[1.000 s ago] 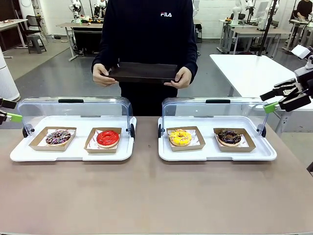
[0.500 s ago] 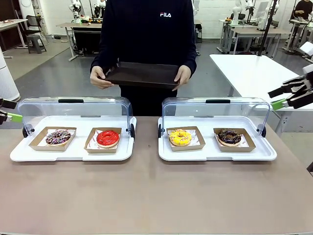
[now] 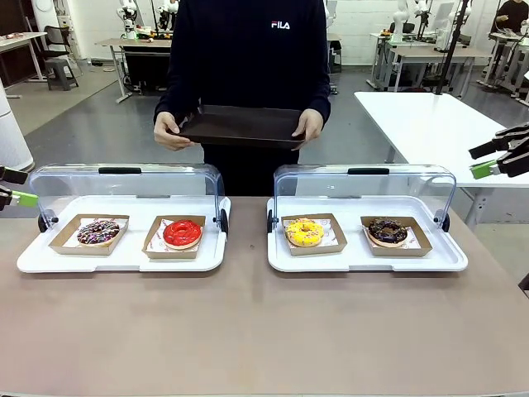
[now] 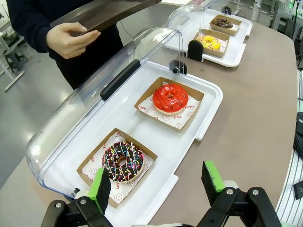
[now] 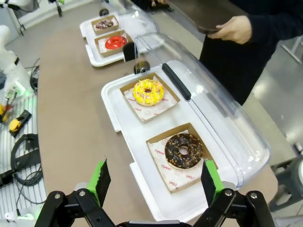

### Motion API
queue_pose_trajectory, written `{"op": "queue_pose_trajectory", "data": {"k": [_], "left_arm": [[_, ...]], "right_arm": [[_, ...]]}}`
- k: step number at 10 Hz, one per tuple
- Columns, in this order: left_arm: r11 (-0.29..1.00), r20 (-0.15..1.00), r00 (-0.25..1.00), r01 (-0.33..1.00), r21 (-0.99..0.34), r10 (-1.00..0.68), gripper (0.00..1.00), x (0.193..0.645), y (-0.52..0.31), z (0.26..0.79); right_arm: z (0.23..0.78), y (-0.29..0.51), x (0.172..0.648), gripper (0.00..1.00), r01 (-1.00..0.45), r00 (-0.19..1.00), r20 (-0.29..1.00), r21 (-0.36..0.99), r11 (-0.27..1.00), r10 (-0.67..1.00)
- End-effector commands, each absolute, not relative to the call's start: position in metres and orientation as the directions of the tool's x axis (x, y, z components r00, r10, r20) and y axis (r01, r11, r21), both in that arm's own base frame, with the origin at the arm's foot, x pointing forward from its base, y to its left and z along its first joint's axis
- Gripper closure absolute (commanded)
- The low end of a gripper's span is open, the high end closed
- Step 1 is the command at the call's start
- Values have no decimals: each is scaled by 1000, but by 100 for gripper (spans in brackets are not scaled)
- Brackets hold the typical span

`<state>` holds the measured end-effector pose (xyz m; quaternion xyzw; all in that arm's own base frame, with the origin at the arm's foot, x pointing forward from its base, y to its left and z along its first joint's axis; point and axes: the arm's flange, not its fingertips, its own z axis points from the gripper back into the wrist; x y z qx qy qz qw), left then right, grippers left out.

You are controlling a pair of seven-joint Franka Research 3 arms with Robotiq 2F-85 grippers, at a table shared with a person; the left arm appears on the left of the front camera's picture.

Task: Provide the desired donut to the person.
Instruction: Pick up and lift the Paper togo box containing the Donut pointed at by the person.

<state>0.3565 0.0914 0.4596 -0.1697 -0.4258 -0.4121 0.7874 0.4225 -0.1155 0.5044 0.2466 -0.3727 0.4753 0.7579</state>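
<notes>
Brown tabletop [image 3: 248, 331] carries two white display cases [image 3: 33, 263], each with its clear lid rolled back towards the far side. They hold four donuts, two to a case, each lying flat in its own brown card tray. From my left these are a chocolate one with coloured sprinkles [image 3: 98, 231], a red one [image 3: 182, 233], a yellow one [image 3: 304, 232] and a dark chocolate one [image 3: 387, 231]. The row runs along the table's length. I can read "YUMMY" and "SMILE" on the paper liners [image 4: 163, 112].

Across the table stands the person [image 3: 248, 74], with "FILA" [image 3: 280, 25] on the chest. Both hands hold one dark tray [image 3: 240, 124], its long side running left to right.

My left gripper [image 4: 156, 182] hangs over the left case's near corner, fingers spread wide and holding nothing. My right gripper [image 5: 154, 182] does the same beyond the right case.
</notes>
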Motion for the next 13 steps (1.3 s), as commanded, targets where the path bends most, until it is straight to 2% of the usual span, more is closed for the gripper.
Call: {"op": "queue_pose_trajectory", "data": {"k": [1, 13], "left_arm": [[594, 823, 274, 799, 93, -497, 0, 359, 94, 458], [594, 823, 274, 799, 93, -497, 0, 359, 94, 458]], "right_arm": [[502, -114, 422, 0, -909, 271, 798, 29, 415, 538], [502, -114, 422, 0, -909, 271, 798, 29, 415, 538]]}}
